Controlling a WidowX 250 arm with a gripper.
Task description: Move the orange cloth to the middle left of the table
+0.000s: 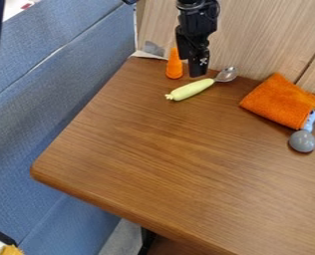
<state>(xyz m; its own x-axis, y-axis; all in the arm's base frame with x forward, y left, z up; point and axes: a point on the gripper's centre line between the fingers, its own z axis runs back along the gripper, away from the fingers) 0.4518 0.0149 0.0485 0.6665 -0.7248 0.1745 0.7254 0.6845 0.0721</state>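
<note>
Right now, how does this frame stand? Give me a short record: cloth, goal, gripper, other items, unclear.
cloth: orange cloth, lying at the back right of the table
goal: not met; the cloth is not at the middle left
gripper: black gripper, over the table's back edge, well left of the cloth
back left: orange cone-like item; spoon with pale yellow-green handle and metal bowl
right: grey rounded item, pale blue piece by the cloth
unclear: whether grey and blue are one object
</note>
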